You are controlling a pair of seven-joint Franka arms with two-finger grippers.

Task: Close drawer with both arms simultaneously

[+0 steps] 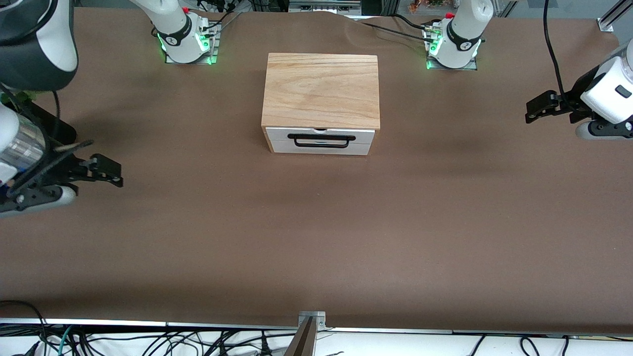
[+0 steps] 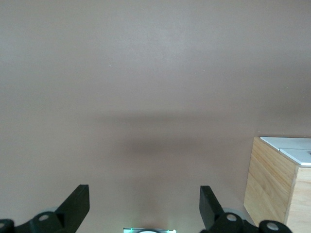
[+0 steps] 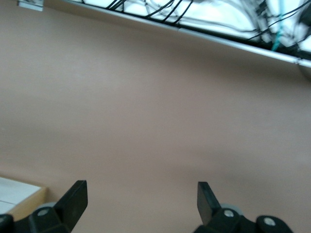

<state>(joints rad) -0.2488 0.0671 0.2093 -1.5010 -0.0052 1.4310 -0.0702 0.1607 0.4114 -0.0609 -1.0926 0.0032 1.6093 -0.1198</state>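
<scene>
Drawer sits flush in the wooden cabinet, desk centre. Right hand hovers at 9 o'clock of it, left hand at 3 o'clock; both hands' fingers apart, holding nothing.

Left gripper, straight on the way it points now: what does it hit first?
Probably the bare table. The left gripper, open, hangs over bare table at the left arm's end, pointing down beside the cabinet, whose drawer looks shut. In its wrist view the cabinet sits off to the side, so likely a miss; depth unclear.
</scene>
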